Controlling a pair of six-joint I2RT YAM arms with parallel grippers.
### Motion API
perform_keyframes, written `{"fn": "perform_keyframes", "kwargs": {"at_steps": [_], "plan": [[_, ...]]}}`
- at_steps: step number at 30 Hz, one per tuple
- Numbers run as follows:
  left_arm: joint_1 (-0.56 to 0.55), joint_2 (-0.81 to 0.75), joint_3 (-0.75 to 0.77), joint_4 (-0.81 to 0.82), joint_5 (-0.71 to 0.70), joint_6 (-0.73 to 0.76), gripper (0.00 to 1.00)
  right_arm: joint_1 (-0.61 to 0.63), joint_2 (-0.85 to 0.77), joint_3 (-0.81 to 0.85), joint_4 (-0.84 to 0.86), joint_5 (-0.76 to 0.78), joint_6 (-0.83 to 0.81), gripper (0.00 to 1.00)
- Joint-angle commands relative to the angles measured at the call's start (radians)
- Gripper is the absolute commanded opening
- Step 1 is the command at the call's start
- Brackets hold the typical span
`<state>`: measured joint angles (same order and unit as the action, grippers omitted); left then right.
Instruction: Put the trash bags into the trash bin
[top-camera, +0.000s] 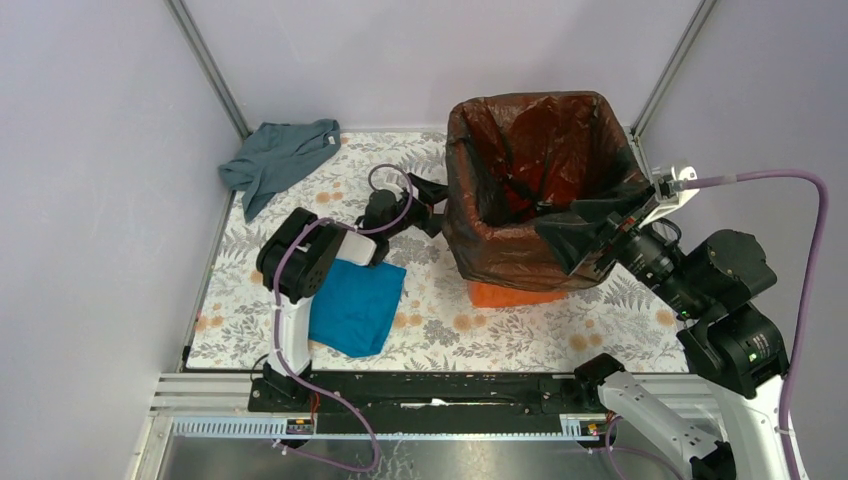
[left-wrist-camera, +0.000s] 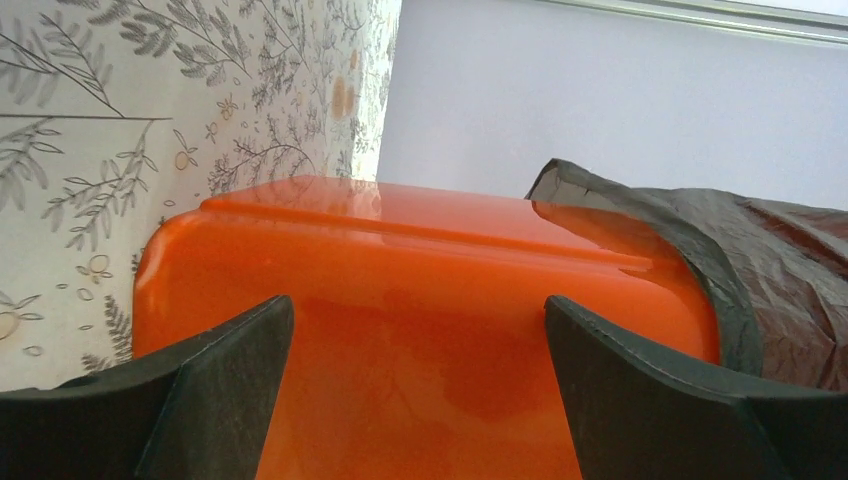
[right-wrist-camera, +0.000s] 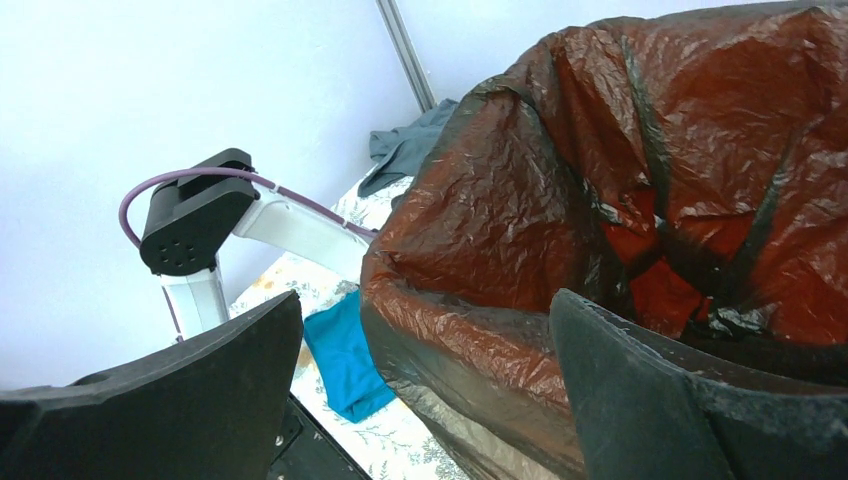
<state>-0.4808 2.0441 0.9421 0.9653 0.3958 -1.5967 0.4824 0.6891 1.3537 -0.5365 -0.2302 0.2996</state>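
The orange trash bin (top-camera: 510, 295) stands at the back right of the table. A dark translucent trash bag (top-camera: 530, 150) lines it and hangs over its rim, so only the bin's base shows. My left gripper (top-camera: 432, 205) is open and empty at the bin's left side. In the left wrist view the left gripper (left-wrist-camera: 415, 380) faces the bare orange wall (left-wrist-camera: 420, 270), with the bag's edge (left-wrist-camera: 760, 260) on the right. My right gripper (top-camera: 600, 240) is open at the bin's front right corner, beside a loose flap of bag. In the right wrist view the right gripper (right-wrist-camera: 425, 390) straddles the bagged rim (right-wrist-camera: 600, 180).
A grey cloth (top-camera: 280, 155) lies at the back left corner. A blue cloth (top-camera: 355, 305) lies by the left arm's base and also shows in the right wrist view (right-wrist-camera: 345, 360). The table has a floral cover (top-camera: 600, 330). Walls close in on three sides.
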Motion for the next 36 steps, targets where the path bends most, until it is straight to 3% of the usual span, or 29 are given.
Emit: {"fn": "perform_keyframes", "kwargs": {"at_steps": [1,17,20,27,36], "plan": [[-0.092,0.039,0.053,0.074,-0.059,-0.033,0.99,0.005,-0.014,-0.014,0.037,0.009,-0.027,1.0],[-0.351,0.035,0.084,0.06,-0.304,-0.115,0.98,0.004,-0.082,-0.03,0.015,0.064,-0.015,1.0],[-0.368,0.02,0.073,0.048,-0.319,-0.102,0.99,0.004,-0.101,-0.028,0.011,0.075,-0.011,1.0],[-0.366,-0.113,-0.14,0.044,-0.312,-0.056,0.99,0.005,-0.136,-0.037,0.007,0.1,-0.007,1.0],[-0.452,-0.003,-0.025,0.088,-0.238,-0.068,0.98,0.005,-0.152,-0.061,0.024,0.078,0.027,1.0]]}}
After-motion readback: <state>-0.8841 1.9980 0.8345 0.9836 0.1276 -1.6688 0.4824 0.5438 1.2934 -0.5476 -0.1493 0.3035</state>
